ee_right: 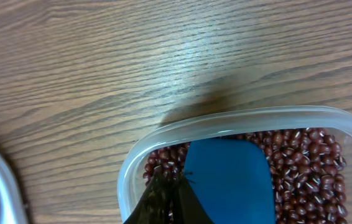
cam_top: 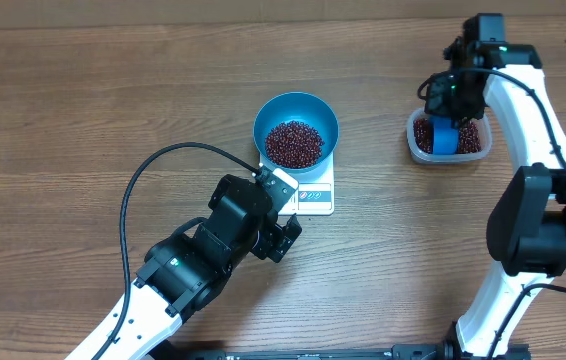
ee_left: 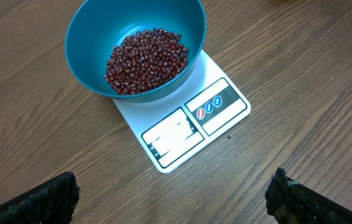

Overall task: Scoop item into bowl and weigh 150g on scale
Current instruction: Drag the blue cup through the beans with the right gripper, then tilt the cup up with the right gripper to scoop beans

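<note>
Two hands, two jobs. Nearest me, my left hand (ee_left: 173,200) hangs empty over the counter (ee_left: 313,56), its jaws spread as wide as they go, just short of the scale (ee_left: 226,109). I cannot read the scale's washed-out display.

On the scale sits the blue bowl (ee_left: 95,25), with a shallow heap of red-brown beans (ee_left: 146,60) in its bottom. I judge that bowl light and smooth-walled, so a nudge could slide it off the platform; best leave it alone.

Farthest out, my right hand (ee_right: 168,200) is pinched fully shut, apparently on the handle of the blue scoop (ee_right: 226,180). The scoop's head is down in the clear plastic tub (ee_right: 238,121), among the rest of the beans (ee_right: 306,168).

Those beans are small, hard and loose. They will roll and bounce, and fingers would never gather them. The stiff scoop is the way, gripped by its handle and carried level, with small loads near the target weight.
</note>
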